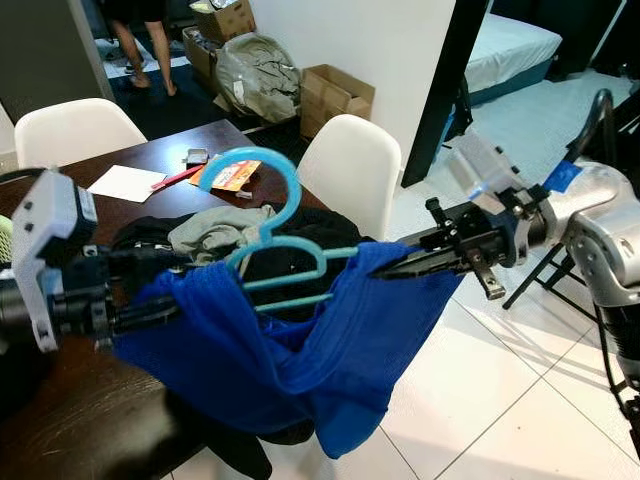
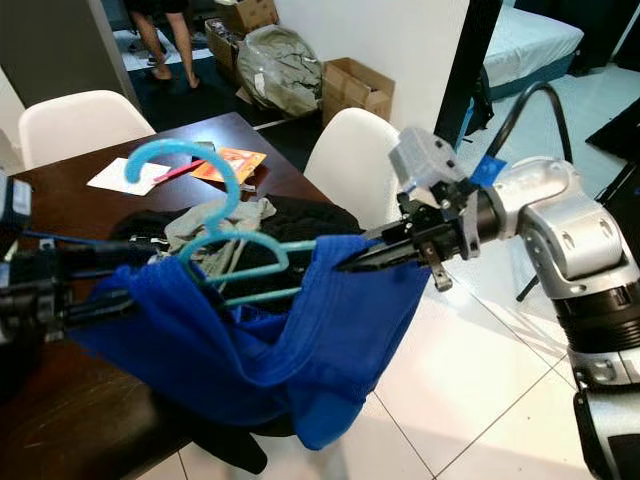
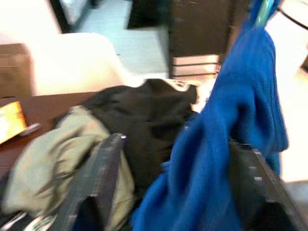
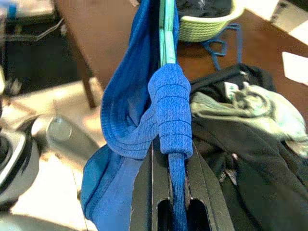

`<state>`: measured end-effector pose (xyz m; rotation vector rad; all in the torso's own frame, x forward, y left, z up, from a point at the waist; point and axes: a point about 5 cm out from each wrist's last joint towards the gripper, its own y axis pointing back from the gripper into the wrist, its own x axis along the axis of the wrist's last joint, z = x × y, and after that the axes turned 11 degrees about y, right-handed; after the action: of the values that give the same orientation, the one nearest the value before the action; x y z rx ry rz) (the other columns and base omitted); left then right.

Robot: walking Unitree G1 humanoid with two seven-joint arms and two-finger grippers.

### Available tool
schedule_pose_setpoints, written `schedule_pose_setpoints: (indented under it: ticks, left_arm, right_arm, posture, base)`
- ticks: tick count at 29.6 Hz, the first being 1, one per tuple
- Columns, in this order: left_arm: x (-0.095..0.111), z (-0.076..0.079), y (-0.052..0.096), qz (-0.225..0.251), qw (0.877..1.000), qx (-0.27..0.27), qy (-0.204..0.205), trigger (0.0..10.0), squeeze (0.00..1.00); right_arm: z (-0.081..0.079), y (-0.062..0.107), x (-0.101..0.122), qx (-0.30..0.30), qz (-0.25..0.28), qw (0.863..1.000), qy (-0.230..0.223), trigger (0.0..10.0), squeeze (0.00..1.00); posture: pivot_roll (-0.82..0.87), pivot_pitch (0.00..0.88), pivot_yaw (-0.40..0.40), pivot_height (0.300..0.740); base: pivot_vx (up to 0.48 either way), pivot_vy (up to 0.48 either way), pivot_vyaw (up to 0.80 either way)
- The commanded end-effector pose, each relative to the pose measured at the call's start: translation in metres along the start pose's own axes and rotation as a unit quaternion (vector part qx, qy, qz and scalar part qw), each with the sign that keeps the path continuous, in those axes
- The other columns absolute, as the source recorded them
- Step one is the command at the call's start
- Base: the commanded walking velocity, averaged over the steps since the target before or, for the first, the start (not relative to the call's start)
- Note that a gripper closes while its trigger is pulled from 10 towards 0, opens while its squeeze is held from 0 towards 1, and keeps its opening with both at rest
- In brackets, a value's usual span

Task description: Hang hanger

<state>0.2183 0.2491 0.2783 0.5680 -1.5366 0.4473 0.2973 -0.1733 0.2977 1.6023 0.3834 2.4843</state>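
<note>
A dark wooden table (image 1: 150, 160) fills the left of the scene, with two white chairs, one at its far left (image 1: 70, 128) and one at its right edge (image 1: 355, 165). Cardboard boxes (image 1: 335, 92) and a bag (image 1: 258, 72) are seen on the far floor, where a person's legs (image 1: 140, 45) stand. A heap of black and grey-green clothes (image 1: 215, 232) lies on the table; papers (image 1: 128, 183) and an orange card (image 1: 232, 175) lie beyond it.

A blue garment (image 1: 300, 350) is held stretched above the table's near right edge, sagging between the two arms. A teal hanger (image 1: 275, 235) is threaded into it, its hook standing up above the cloth and its bars running along the upper edge.

The right gripper (image 1: 385, 268) is extended from the right, its fingers pressed together on the right end of the garment and hanger; in the right wrist view a rolled blue hem (image 4: 169, 110) is seen pinched between the fingers (image 4: 204, 187), with the teal bar rising beyond it.

The left gripper (image 1: 165, 285) is reached in from the left at the garment's left end. In the left wrist view its fingers (image 3: 103, 168) are spread apart, with blue cloth lying between them and against one; a firm pinch cannot be made out.

A green basket (image 4: 207, 24) stands on the far part of the table in the right wrist view.
</note>
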Motion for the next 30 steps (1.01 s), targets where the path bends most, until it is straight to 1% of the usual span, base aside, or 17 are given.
schedule_pose_setpoints:
  ticks: [1,6,11,13,15,16,17,18,20,21,22,23,25,27,28,29,30]
  left_arm:
    - [0.001,-0.001,0.009,0.002,1.0,0.011,0.004,10.0,1.0]
    - [0.002,-0.001,0.016,0.001,1.0,0.015,0.006,10.0,1.0]
    - [0.015,-0.014,0.049,0.027,0.996,0.088,-0.005,10.0,1.0]
    - [0.015,-0.014,0.049,0.027,0.996,0.088,-0.005,10.0,1.0]
    - [0.02,-0.023,0.052,0.063,0.99,0.128,-0.012,10.0,1.0]
    - [0.019,-0.026,0.047,0.085,0.985,0.148,-0.01,10.0,1.0]
    - [0.019,-0.026,0.047,0.085,0.985,0.148,-0.01,10.0,1.0]
    - [0.016,-0.029,0.039,0.1,0.981,0.168,-0.009,10.0,1.0]
    - [0.016,-0.029,0.039,0.1,0.981,0.168,-0.009,10.0,1.0]
    - [0.01,-0.031,0.029,0.118,0.977,0.179,0.002,10.0,1.0]
    - [0.001,-0.029,0.012,0.139,0.972,0.187,0.018,10.0,0.0]
    - [-0.007,-0.026,-0.007,0.165,0.966,0.193,0.044,10.0,0.0]
    - [-0.007,-0.026,-0.007,0.165,0.966,0.193,0.044,10.0,0.0]
    - [-0.022,-0.019,-0.041,0.191,0.954,0.211,0.094,10.0,0.0]
    - [-0.022,-0.019,-0.041,0.191,0.954,0.211,0.094,10.0,0.0]
    - [-0.039,-0.013,-0.076,0.178,0.944,0.24,0.141,10.0,0.0]
    - [-0.039,-0.013,-0.076,0.178,0.944,0.24,0.141,10.0,0.0]
  right_arm:
    - [0.003,0.011,0.001,-0.036,0.024,0.999,-0.01,0.0,0.0]
    - [0.006,0.019,-0.001,-0.068,0.035,0.997,-0.02,0.0,0.0]
    - [0.016,0.061,-0.021,-0.239,0.018,0.969,-0.063,0.0,0.0]
    - [0.016,0.061,-0.021,-0.239,0.018,0.969,-0.063,0.0,0.0]
    - [0.025,0.084,-0.025,-0.337,-0.001,0.939,-0.076,0.0,0.0]
    - [0.03,0.097,-0.029,-0.4,-0.018,0.912,-0.087,0.0,0.0]
    - [0.03,0.097,-0.029,-0.4,-0.018,0.912,-0.087,0.0,0.0]
    - [0.033,0.109,-0.033,-0.453,-0.034,0.886,-0.098,0.0,0.0]
    - [0.033,0.109,-0.033,-0.453,-0.034,0.886,-0.098,0.0,0.0]
    - [0.035,0.118,-0.036,-0.497,-0.044,0.86,-0.11,0.0,0.0]
    - [0.036,0.129,-0.039,-0.548,-0.051,0.826,-0.122,0.0,0.0]
    - [0.036,0.138,-0.042,-0.588,-0.057,0.796,-0.128,0.0,0.0]
    - [0.036,0.138,-0.042,-0.588,-0.057,0.796,-0.128,0.0,0.0]
    - [0.035,0.147,-0.045,-0.633,-0.069,0.76,-0.132,0.0,0.0]
    - [0.035,0.147,-0.045,-0.633,-0.069,0.76,-0.132,0.0,0.0]
    - [0.033,0.15,-0.051,-0.664,-0.086,0.73,-0.137,10.0,0.0]
    - [0.033,0.15,-0.051,-0.664,-0.086,0.73,-0.137,10.0,0.0]
  posture:
    - [0.05,0.062,-0.036,0.74]
    - [0.05,0.058,-0.038,0.74]
    - [0.05,0.058,-0.039,0.74]
    - [0.05,0.058,-0.039,0.74]
    - [0.04,0.059,-0.036,0.74]
    - [0.04,0.059,-0.034,0.74]
    - [0.04,0.059,-0.034,0.74]
    - [0.03,0.057,-0.029,0.74]
    - [0.03,0.057,-0.029,0.74]
    - [0.03,0.057,-0.029,0.74]
    - [0.02,0.056,-0.025,0.74]
    - [0.02,0.056,-0.021,0.74]
    - [0.02,0.056,-0.021,0.74]
    - [0.01,0.055,-0.016,0.74]
    - [0.01,0.055,-0.016,0.74]
    - [0.0,0.052,-0.013,0.74]
    - [0.0,0.052,-0.013,0.74]
  base:
    - [0.0,0.0,0.0]
    - [0.0,0.0,0.0]
    - [0.0,0.0,0.0]
    - [0.0,0.0,0.0]
    - [0.0,0.0,0.0]
    - [0.0,0.0,0.0]
    - [0.0,0.0,0.0]
    - [0.0,0.0,0.0]
    - [0.0,0.0,0.0]
    - [0.0,0.0,0.0]
    - [0.0,0.0,0.0]
    - [0.0,0.0,0.0]
    - [0.0,0.0,0.0]
    - [0.0,0.0,0.0]
    - [0.0,0.0,0.0]
    - [0.0,0.0,0.0]
    - [0.0,0.0,0.0]
